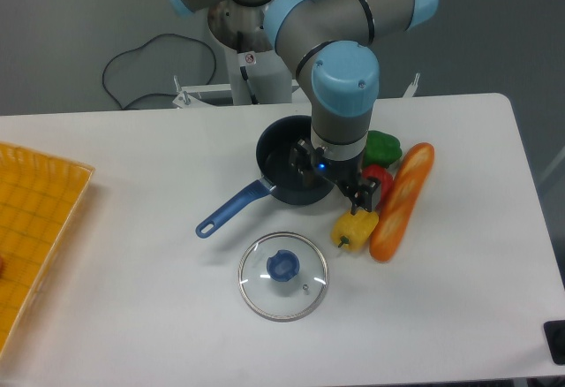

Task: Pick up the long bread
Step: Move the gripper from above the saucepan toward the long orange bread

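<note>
Nearest the camera lay a glass lid [282,276] on the white bench [132,175]; behind it the claw [357,200], its opening unclear, hovered over peppers just left of the long bread [402,201], so the approach step seemingly needed a rightward shift.

The gripper [360,198] hangs over the yellow pepper [353,228], just beside the long bread [403,201]. A blue pan [281,171] sits behind; a glass lid [282,276] lies on the white table [132,228].
</note>
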You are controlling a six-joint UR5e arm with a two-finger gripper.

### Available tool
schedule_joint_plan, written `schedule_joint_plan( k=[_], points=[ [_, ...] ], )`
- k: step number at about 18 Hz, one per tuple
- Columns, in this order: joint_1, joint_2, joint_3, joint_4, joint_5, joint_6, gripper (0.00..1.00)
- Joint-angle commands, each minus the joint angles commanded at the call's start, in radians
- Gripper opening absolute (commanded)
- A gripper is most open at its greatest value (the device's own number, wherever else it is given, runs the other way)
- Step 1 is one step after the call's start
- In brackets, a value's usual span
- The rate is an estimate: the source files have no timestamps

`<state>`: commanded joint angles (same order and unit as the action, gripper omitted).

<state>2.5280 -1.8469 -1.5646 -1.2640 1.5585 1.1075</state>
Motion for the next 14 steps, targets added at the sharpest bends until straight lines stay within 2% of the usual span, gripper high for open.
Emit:
schedule_joint_plan(
  k=[14],
  points=[
    [0.051,-0.002,0.008,0.012,-0.005,-0.002,1.00]
  ],
)
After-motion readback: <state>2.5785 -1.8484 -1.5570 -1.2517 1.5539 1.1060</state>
